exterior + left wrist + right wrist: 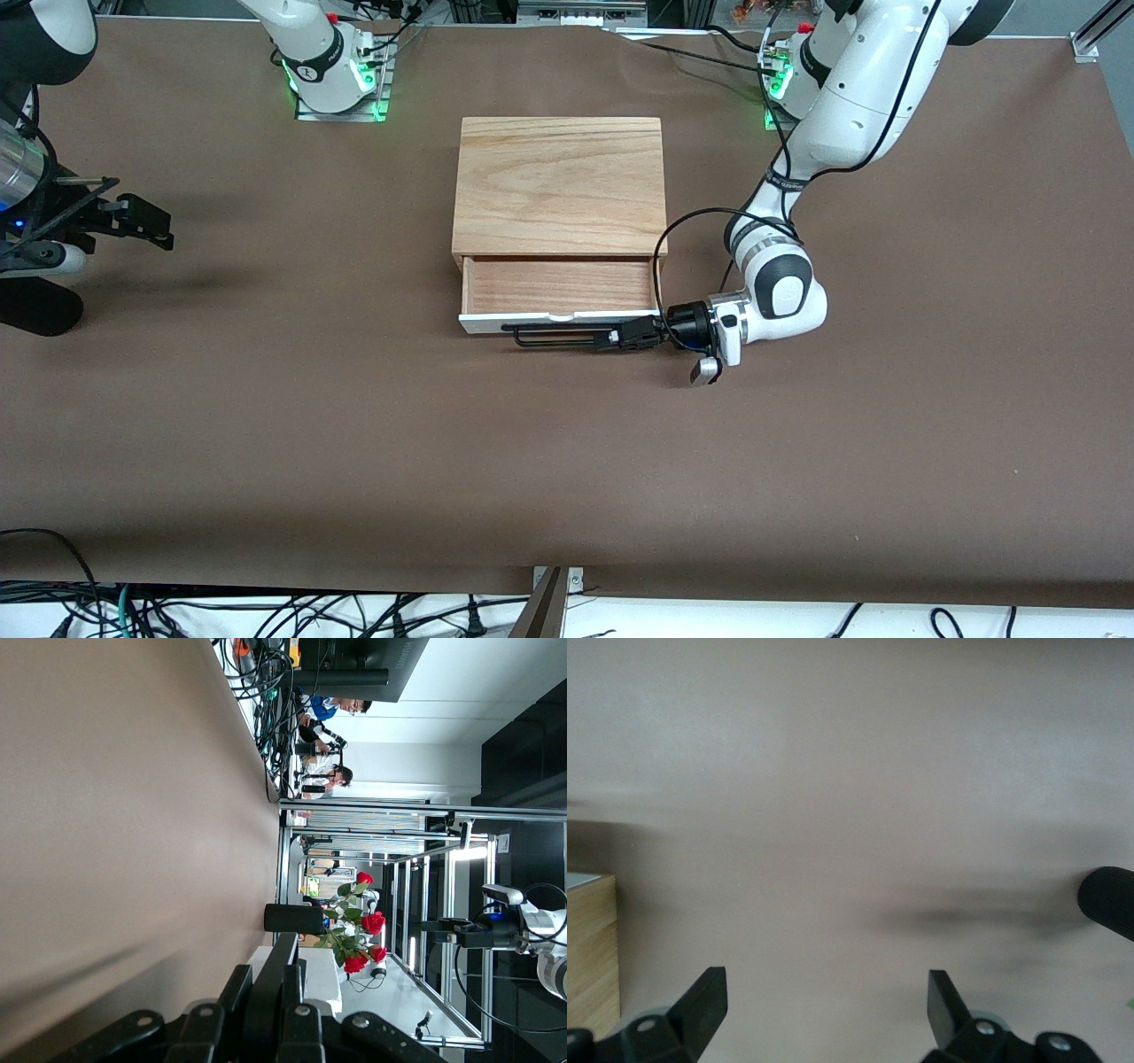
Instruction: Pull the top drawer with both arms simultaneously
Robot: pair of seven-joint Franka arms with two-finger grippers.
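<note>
One wooden box [559, 182] stands on the one brown table [266, 425], with one top drawer [558, 297] showing, fitted with one white front. Two white arms are in view, each with one hand: the left hand [620, 338] and the right hand [146, 221]. Each hand has two black fingers [700, 1001]
</note>
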